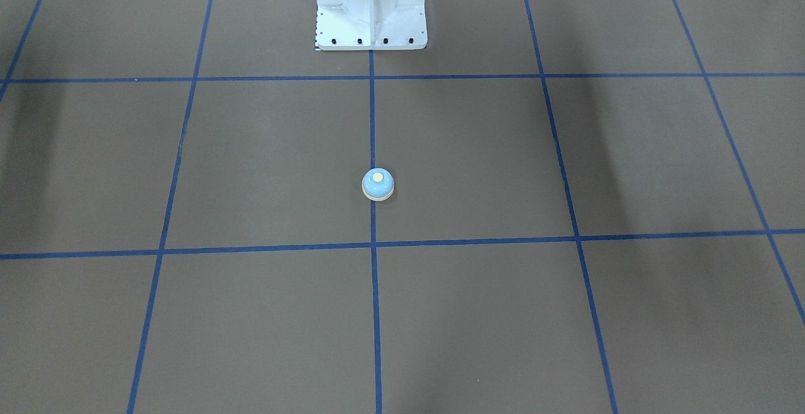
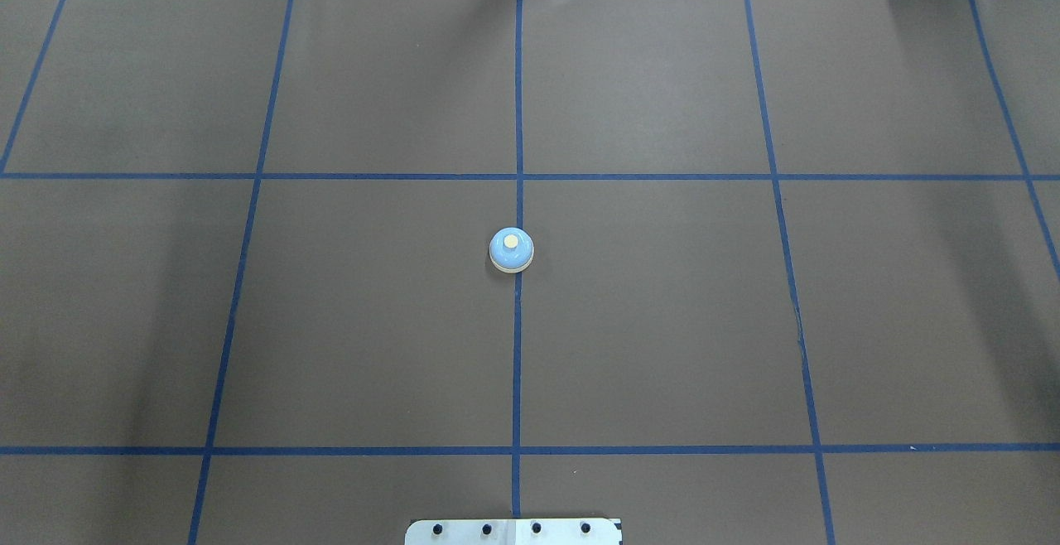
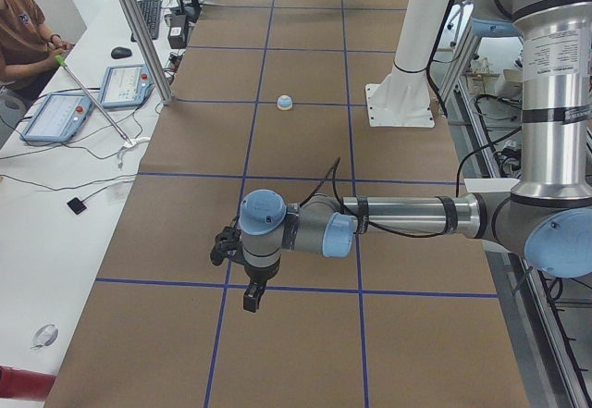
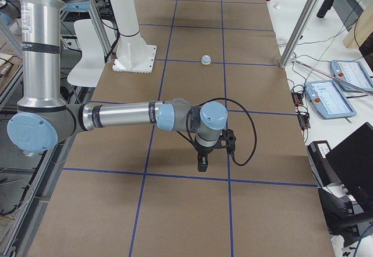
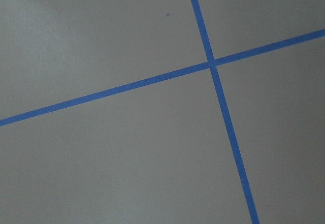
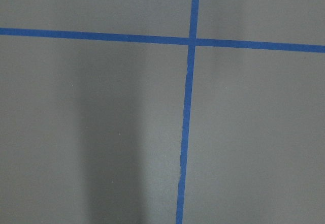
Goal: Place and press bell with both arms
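I log the bell (image 2: 511, 250) upright on the counter (image 2: 662, 321), on its centre tape line. The left pincer (image 3: 251, 299) and right pincer (image 4: 202, 164) hang well apart from it. I cannot tell how open either is.

Two fixed cameras looked steeply down on the bell (image 2: 511, 250) from opposite sides, two end cameras viewed it from afar along the surface (image 3: 296, 149), all four sharing it, while both wrist cameras faced the blue-taped surface close up.
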